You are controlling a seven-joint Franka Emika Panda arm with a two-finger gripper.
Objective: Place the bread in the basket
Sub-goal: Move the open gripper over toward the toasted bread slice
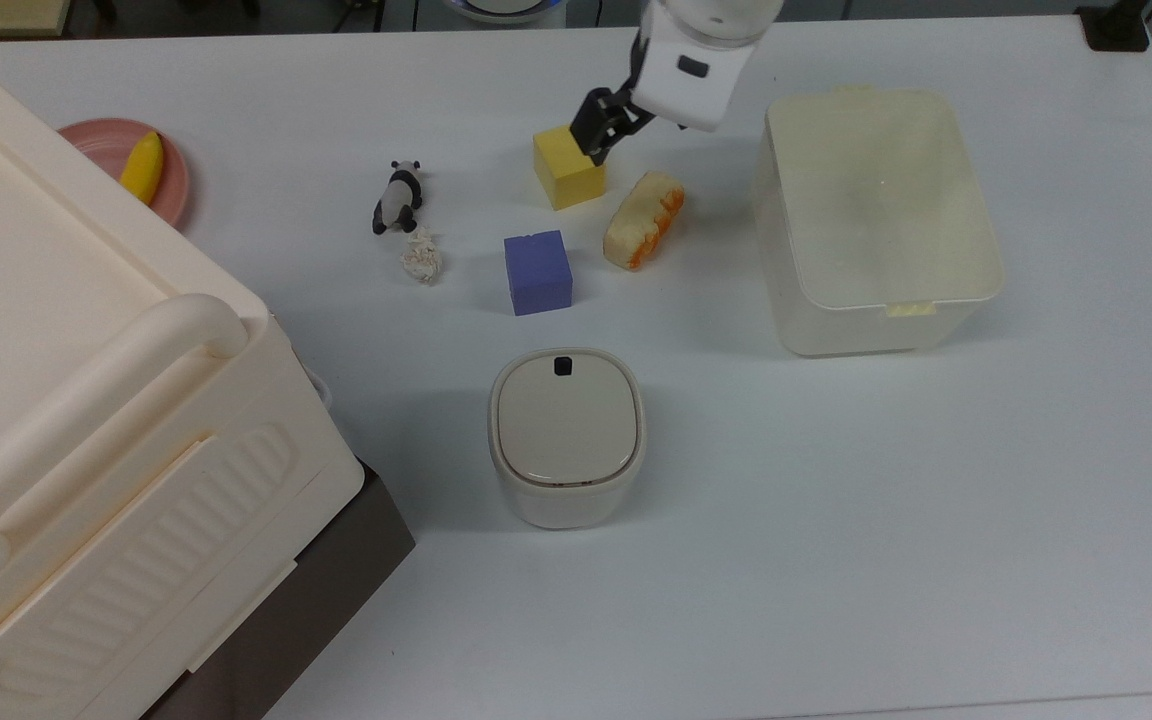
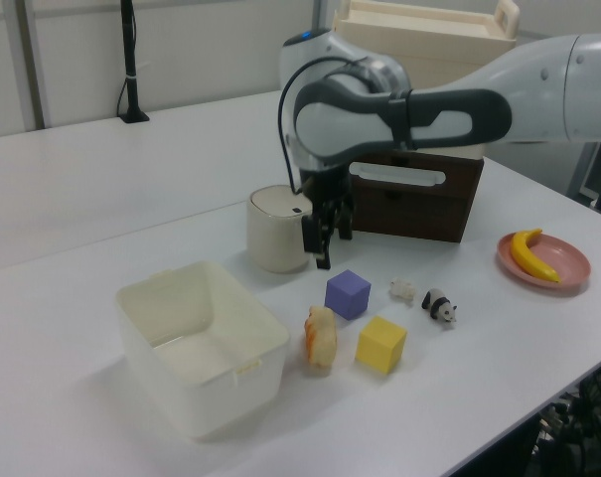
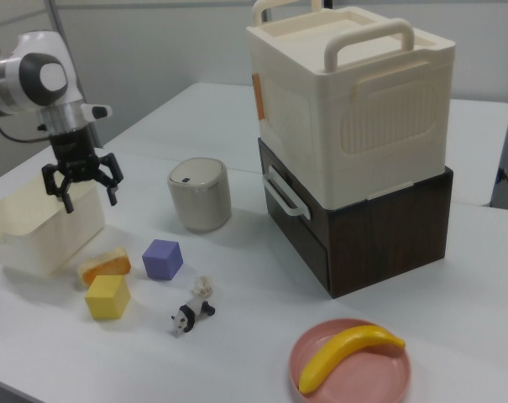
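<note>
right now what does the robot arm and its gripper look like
The arm is glossy white with rounded shells, with dark grey sections at the joint and a thin black cable looped beside it. The wrist block is white with a small dark marking. The two-finger gripper is black, with slim fingers.

In the top view, the ribbed case runs off the left and bottom edges, and the arm hides 1 corner of the yellow cube.
</note>
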